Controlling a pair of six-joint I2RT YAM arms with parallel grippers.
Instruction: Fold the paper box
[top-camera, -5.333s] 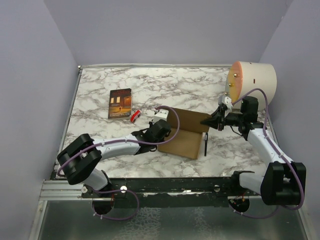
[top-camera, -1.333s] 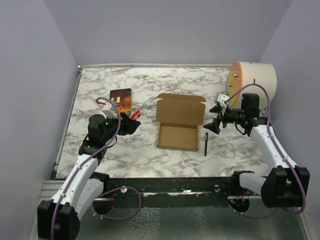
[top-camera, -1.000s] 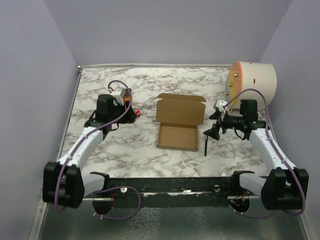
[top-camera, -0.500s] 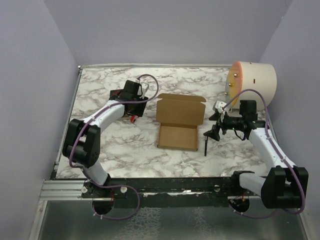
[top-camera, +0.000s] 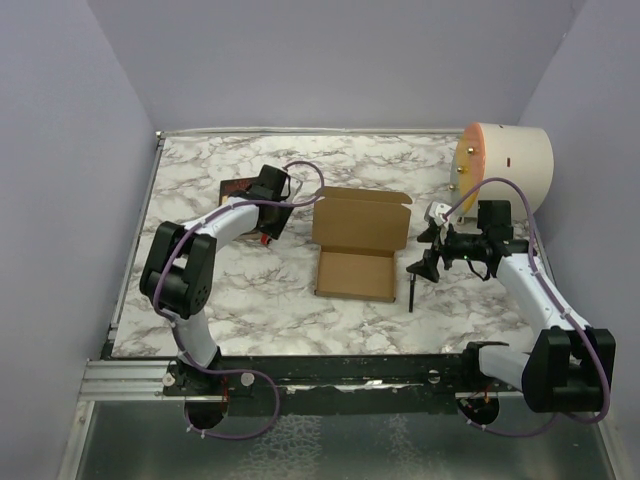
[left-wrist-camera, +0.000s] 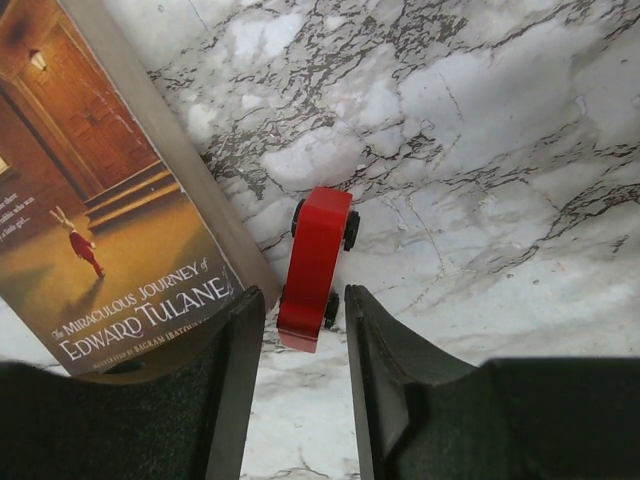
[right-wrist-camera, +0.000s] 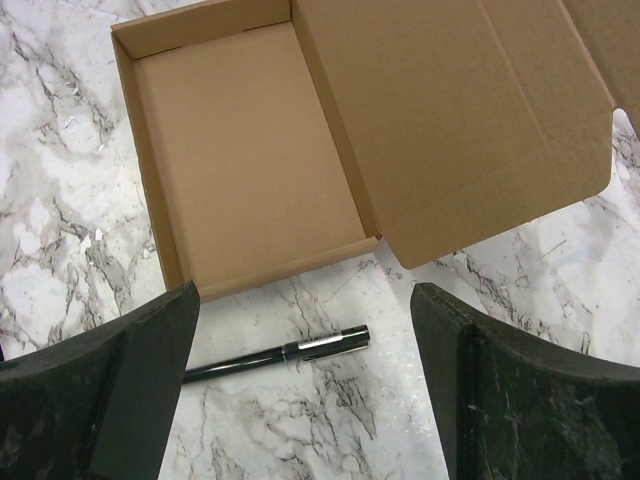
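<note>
Paper box (top-camera: 357, 247) noted lying open at mid-table (top-camera: 200, 300), lid folded back. Left gripper (left-wrist-camera: 302, 300) set with jaws parted around red toy car (left-wrist-camera: 318, 250) beside book (left-wrist-camera: 100, 200), not clamped. Right gripper (right-wrist-camera: 305, 295) held wide open above pen (right-wrist-camera: 280, 355).

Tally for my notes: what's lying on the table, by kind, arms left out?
Box: 1
Book: 1
Toy car: 1
Pen: 1
Cylinder: 1
Total: 5
</note>
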